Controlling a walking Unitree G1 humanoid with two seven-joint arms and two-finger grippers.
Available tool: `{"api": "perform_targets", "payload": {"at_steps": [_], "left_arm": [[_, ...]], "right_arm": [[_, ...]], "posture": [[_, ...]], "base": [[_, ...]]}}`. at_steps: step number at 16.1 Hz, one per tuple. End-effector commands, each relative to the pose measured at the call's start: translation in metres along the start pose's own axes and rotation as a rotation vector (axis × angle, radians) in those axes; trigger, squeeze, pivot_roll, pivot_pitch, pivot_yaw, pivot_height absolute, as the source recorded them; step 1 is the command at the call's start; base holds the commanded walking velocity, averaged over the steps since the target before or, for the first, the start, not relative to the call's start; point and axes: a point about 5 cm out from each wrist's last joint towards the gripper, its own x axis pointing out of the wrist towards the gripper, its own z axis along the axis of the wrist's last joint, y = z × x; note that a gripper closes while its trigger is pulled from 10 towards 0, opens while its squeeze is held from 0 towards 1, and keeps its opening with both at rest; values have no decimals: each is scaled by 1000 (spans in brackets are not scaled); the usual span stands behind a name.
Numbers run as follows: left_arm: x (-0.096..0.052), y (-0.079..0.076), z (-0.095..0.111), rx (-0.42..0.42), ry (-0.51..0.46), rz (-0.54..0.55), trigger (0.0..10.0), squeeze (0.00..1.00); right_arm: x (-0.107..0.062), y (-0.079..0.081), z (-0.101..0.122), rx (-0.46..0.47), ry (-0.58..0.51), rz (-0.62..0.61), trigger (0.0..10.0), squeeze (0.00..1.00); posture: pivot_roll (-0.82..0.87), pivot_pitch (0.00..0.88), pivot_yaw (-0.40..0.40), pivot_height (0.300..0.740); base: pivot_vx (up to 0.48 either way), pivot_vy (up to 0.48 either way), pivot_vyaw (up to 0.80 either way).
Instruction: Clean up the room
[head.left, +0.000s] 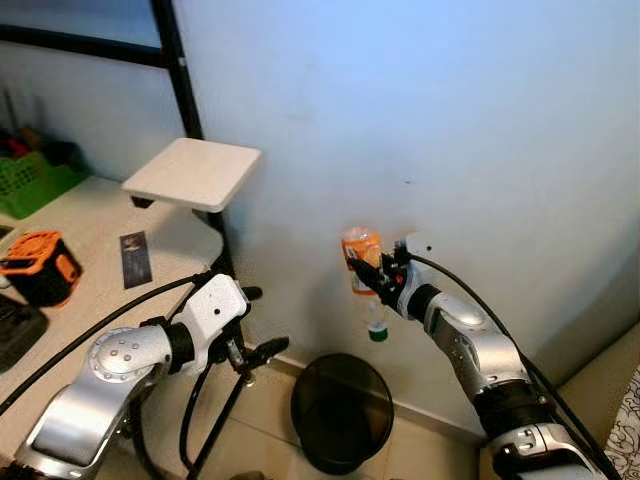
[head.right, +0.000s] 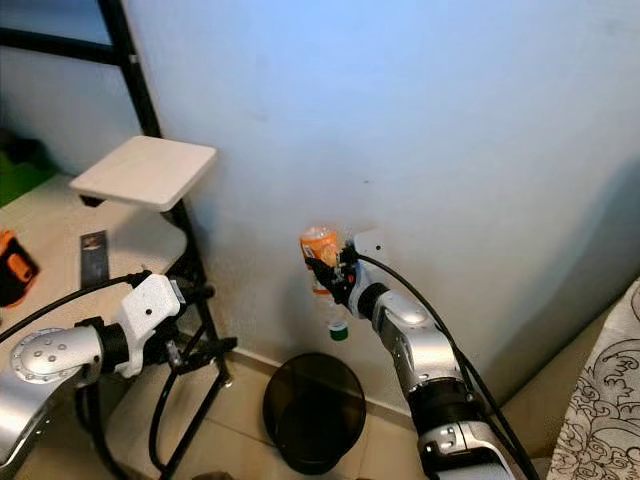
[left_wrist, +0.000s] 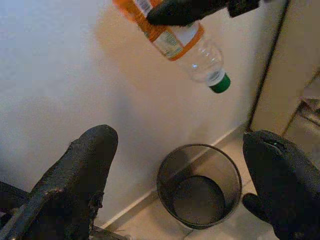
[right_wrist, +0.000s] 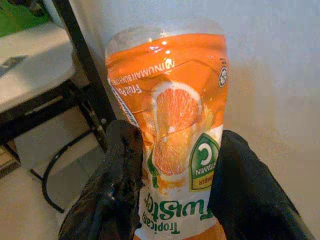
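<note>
- Orange-labelled plastic bottle (head.left: 363, 262), cap down, at frame centre against the wall, above the dark waste bin (head.left: 342, 410) at lower centre.
- Risk, as judged: the bottle hangs toward the bin's right rim; released here, it may strike the rim and bounce out.
- Right gripper (head.left: 375, 272): arm extended forward, fingers clamped on the bottle's label.
- Left gripper (head.left: 262, 353): lower left, fingers apart, holding nothing.

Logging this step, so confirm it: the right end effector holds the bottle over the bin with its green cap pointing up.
Wrong in one respect: the cap points down, as the left eye view shows. The right end effector does hold the bottle over the bin.
</note>
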Motion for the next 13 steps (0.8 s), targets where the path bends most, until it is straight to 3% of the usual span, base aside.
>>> {"api": "perform_targets", "payload": {"at_steps": [1, 4, 5, 6, 7, 8, 13], "left_arm": [[-1, -3, 5, 15, -15, -30, 10000, 263], [-3, -3, 5, 16, -11, -46, 10000, 263], [-2, -3, 4, 20, -7, -46, 10000, 267], [-2, -3, 4, 22, -4, -45, 10000, 267], [-2, -3, 4, 22, -4, -46, 10000, 267], [-2, -4, 4, 20, -4, -47, 10000, 267], [-2, -4, 4, 20, 0, -48, 10000, 263]], "right_arm": [[1, -5, 3, -9, -15, -22, 10000, 0], [1, -7, -3, -3, -9, -24, 10000, 0], [0, -7, -4, 4, -9, -22, 10000, 337], [0, -6, -6, 13, -8, -14, 10000, 906], [0, -6, -7, 16, -6, -10, 10000, 906], [0, -5, -9, 17, -4, -8, 10000, 1000], [0, -4, -14, -6, 11, -9, 10000, 1000]], "posture": [[-31, 0, 4, 740], [-36, 0, 6, 740], [-37, 0, 6, 740], [-38, 0, 6, 740], [-38, 0, 6, 740], [-39, 0, 7, 740], [-36, 0, 10, 740]], "base": [[0, 0, 0], [0, 0, 0], [0, 0, 0], [0, 0, 0], [0, 0, 0], [0, 0, 0], [0, 0, 0]]}}
